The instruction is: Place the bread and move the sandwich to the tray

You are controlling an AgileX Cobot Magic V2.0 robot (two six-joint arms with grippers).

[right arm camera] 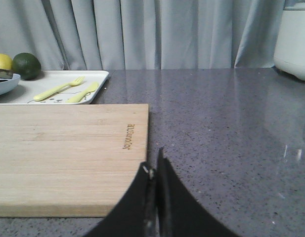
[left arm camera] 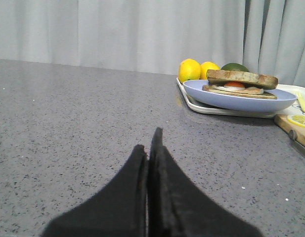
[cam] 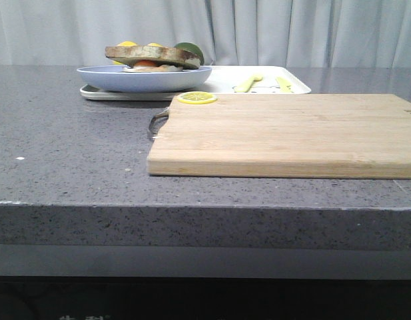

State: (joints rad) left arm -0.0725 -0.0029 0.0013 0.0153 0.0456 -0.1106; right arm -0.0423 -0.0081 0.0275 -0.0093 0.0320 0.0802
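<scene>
A thick brown-crusted bread [cam: 152,55] slice lies on top of the sandwich [left arm camera: 239,90], where fried egg and something red show under it. The sandwich sits on a pale blue plate [cam: 144,80], and the plate rests on the left end of the white tray [cam: 258,83] at the back of the counter. My left gripper [left arm camera: 150,143] is shut and empty, low over bare counter, well short of the plate [left arm camera: 231,101]. My right gripper [right arm camera: 154,160] is shut and empty, at the near right corner of the cutting board. Neither gripper shows in the front view.
A light wooden cutting board [cam: 285,133] fills the middle and right of the counter, with a lemon slice [cam: 196,98] on its far left corner. Two lemons [left arm camera: 189,70] and a dark green fruit [right arm camera: 26,65] stand behind the plate. A yellow fork [right arm camera: 58,89] and spoon lie on the tray. A white appliance [right arm camera: 295,39] stands far right.
</scene>
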